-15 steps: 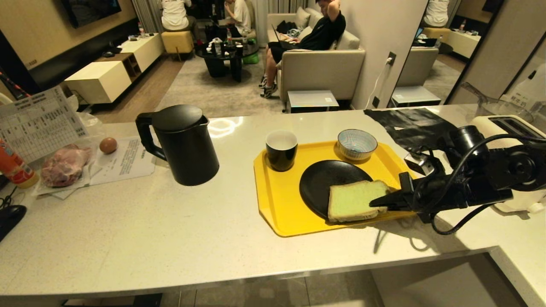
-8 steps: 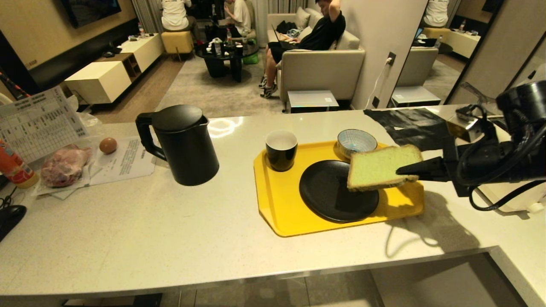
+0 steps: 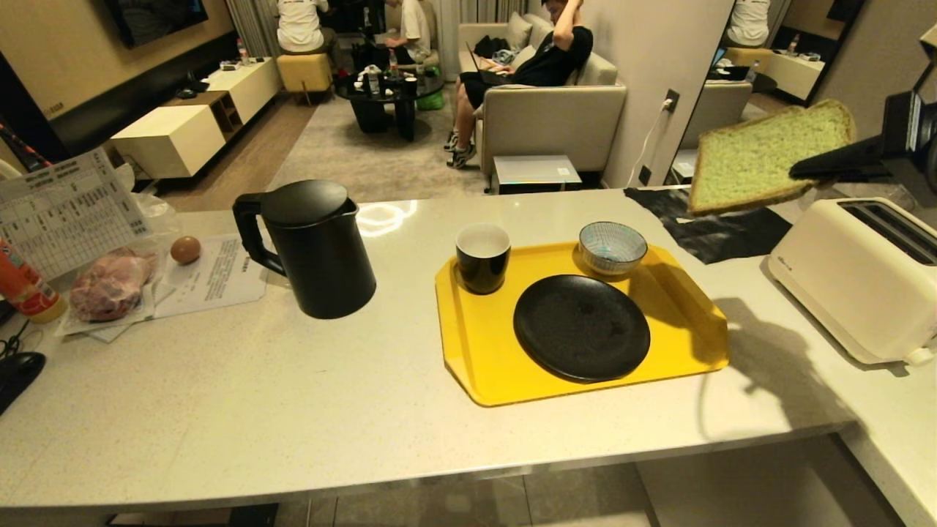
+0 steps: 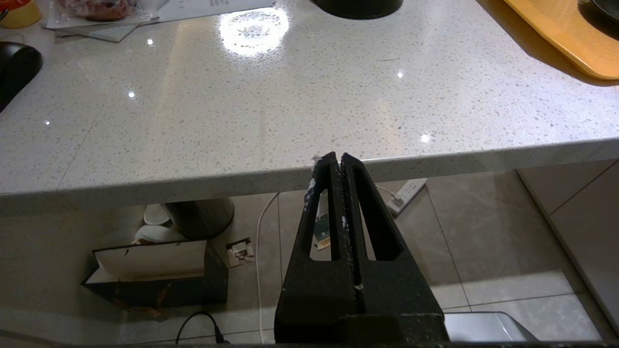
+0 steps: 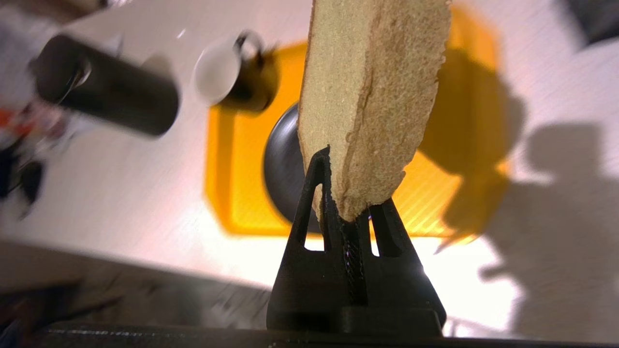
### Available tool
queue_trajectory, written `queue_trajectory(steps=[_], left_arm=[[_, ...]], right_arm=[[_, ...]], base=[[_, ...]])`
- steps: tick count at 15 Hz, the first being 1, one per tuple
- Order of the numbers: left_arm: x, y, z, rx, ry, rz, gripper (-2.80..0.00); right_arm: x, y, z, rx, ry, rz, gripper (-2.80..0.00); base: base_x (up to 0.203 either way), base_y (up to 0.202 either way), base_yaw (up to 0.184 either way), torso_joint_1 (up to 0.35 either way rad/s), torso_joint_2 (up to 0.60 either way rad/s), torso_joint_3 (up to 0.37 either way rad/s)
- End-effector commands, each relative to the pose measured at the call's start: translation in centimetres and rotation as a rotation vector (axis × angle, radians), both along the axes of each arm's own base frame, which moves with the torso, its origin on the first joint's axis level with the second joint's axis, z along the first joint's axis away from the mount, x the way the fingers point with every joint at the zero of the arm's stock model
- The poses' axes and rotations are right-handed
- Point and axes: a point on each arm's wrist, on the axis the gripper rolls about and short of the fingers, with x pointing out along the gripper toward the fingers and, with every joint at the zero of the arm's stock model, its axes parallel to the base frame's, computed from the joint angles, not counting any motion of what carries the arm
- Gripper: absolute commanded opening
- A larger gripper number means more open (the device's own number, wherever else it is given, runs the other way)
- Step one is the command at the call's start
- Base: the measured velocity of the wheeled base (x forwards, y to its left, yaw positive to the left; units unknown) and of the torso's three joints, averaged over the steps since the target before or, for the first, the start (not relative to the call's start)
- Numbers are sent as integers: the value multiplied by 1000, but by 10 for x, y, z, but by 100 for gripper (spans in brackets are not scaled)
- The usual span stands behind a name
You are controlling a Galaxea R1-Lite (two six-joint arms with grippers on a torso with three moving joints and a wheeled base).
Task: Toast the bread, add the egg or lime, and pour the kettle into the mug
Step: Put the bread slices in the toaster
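Head view: right gripper (image 3: 801,173) clamps the bread (image 3: 761,155) aloft, at 11 o'clock from the toaster (image 3: 849,282); left gripper (image 4: 337,159) closed, empty

- Wide bare counter (image 3: 256,410) lies in front of the kettle (image 3: 311,249) and tray (image 3: 479,366); a gripper could pass there.
- An open strip runs between kettle and tray.
- Mug (image 3: 482,258), bowl (image 3: 613,247) and plate (image 3: 582,326) crowd the tray.
- The toaster (image 3: 853,282) blocks the counter's right end; the air above its slots is free beneath the lifted bread (image 3: 761,157).
- Papers (image 3: 212,274), egg (image 3: 186,249) and a packet (image 3: 110,284) clutter the left.
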Motion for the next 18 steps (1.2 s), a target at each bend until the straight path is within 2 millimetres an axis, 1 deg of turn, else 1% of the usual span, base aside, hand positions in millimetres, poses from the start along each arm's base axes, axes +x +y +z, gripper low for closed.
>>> queue_trajectory(steps=[1,5,11,13,15,18], left_arm=[[0,0,0,0,0,0,-280],[0,0,0,0,0,0,-280],[0,0,0,0,1,0,-280],[0,0,0,0,0,1,-280],[0,0,0,0,1,0,-280],[0,0,0,0,1,0,-280]], right_arm=[[3,-2,13,-35,-51,-57,-280],[12,-24,30,-191,-149,-187,-280],[34,-53,37,-550,-307,-408,-280],[40,-69,36,-625,-317,-467,-280],[45,-84,29,-663,-283,-508,-280],[49,-115,20,-706,-236,-548,-280]], base=[[0,0,0,0,0,0],[0,0,0,0,0,0],[0,0,0,0,0,0],[0,0,0,0,0,0],[0,0,0,0,0,0],[0,0,0,0,0,0]])
